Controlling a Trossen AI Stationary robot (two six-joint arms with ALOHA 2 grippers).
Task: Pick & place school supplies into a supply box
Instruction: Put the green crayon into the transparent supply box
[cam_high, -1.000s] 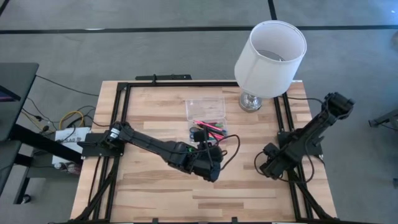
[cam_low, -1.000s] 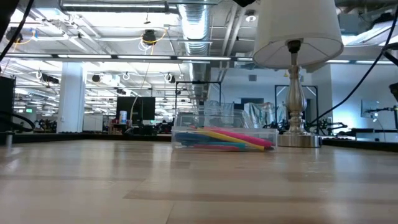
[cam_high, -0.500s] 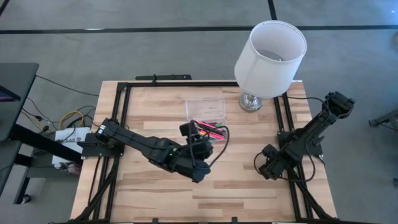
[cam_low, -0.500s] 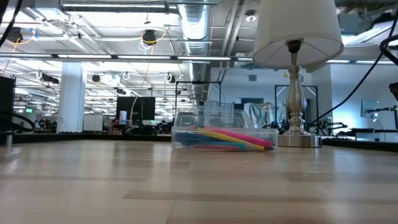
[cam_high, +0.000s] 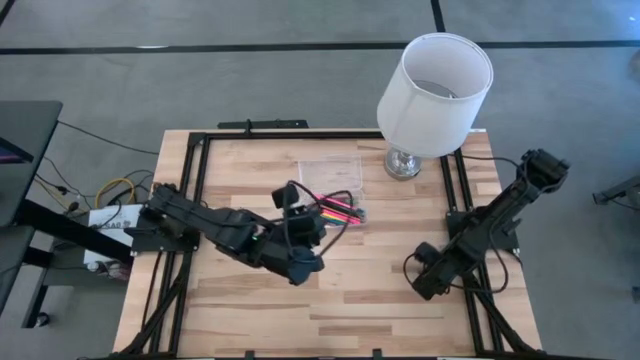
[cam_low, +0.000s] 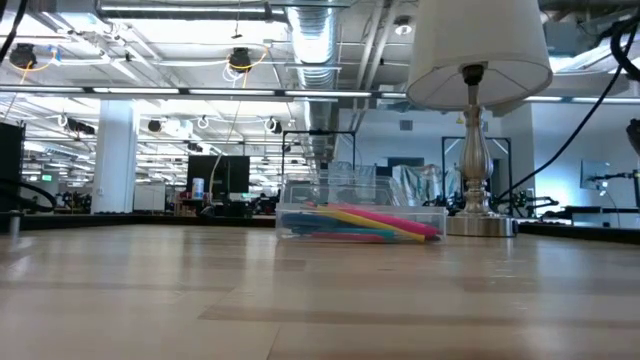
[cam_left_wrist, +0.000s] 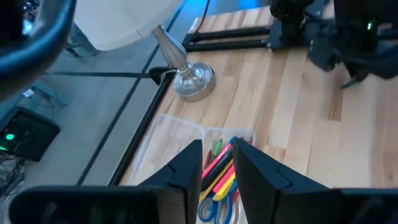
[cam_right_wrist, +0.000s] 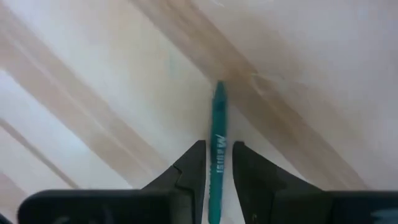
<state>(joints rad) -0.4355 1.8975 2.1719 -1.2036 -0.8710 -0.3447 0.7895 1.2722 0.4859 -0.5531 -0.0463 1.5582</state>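
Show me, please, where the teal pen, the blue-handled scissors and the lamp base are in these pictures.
teal pen (cam_right_wrist: 218, 155): right wrist view, on the printed middle of its barrel.
blue-handled scissors (cam_left_wrist: 215, 209): left wrist view, on the blue handle loops.
lamp base (cam_left_wrist: 193, 81): left wrist view, on the round chrome foot.

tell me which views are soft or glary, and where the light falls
High view: even light, white lampshade brightest. Low view: the near table blurs, ceiling lights flare. Left wrist view: blurred, blue glow near its top. Right wrist view: washed-out wood, the teal pen between the right tool is fairly readable.
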